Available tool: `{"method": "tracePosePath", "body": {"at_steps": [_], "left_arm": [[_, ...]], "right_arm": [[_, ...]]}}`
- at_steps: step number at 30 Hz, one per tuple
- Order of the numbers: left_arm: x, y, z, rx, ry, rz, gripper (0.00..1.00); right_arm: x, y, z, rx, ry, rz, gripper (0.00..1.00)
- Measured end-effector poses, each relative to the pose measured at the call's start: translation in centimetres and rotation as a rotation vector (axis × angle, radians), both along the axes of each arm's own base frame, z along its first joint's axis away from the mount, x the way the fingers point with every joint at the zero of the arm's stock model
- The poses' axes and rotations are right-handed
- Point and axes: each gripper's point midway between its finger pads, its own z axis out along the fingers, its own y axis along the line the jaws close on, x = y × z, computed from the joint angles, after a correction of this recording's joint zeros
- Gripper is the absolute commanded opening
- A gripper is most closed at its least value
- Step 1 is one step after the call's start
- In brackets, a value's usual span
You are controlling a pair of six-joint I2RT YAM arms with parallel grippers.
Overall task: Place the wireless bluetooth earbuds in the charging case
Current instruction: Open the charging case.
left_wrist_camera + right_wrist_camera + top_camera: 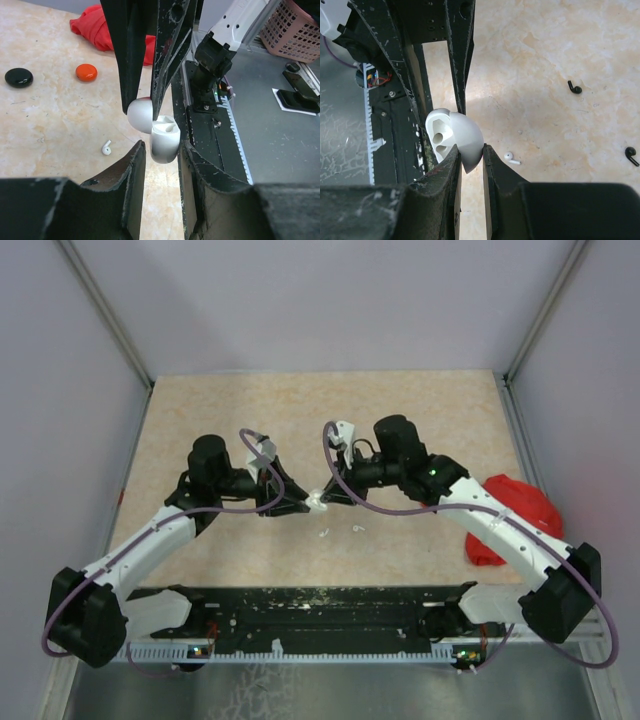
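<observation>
Over the middle of the table (420,410), the left gripper (300,505) and right gripper (331,497) meet tip to tip, both clamped on the open white charging case (164,140). The left holds the base and the right the domed lid. The empty sockets face the right arm. Two white earbuds lie flat just below, and two black earbuds (574,88) lie farther back.

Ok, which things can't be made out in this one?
1. Top view: white case, a speck between left pincer and right pincer; open or shut unreadable.
2. Top view: black case and orange case, unseen, likely under the right arm.
3. Right wrist view: white case's lower part, covered by the right pincer's fingers.
</observation>
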Motion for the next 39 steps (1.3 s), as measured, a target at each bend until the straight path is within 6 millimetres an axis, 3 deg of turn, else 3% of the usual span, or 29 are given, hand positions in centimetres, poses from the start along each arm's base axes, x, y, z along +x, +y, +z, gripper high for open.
{"method": "tracePosePath", "body": {"at_steps": [14,18,22,24,32,39], "left_arm": [[-0.2,0.1,-0.4,0.012,0.004,-0.011,0.35],[-0.5,0.0,-0.7,0.020,0.008,-0.018,0.29],[-0.5,0.0,-0.9,0.025,0.005,-0.020,0.16],[-0.5,0.1,-1.0,0.029,0.004,-0.019,0.11],[0.1,0.1,-1.5,0.045,-0.016,0.012,0.06],[2.3,0.9,-2.7,0.100,-0.049,0.189,0.01]], "right_arm": [[-0.1,0.2,-0.2,-0.021,0.008,0.004,0.03],[-0.2,0.2,-0.1,-0.022,0.007,0.004,0.04],[-0.1,0.2,-0.4,-0.030,0.012,0.000,0.05],[-0.1,0.3,-0.5,-0.033,0.017,0.001,0.09],[0.1,0.3,-0.8,-0.044,0.025,-0.017,0.43],[1.5,-0.5,-1.0,-0.075,-0.005,-0.112,0.51]]}}
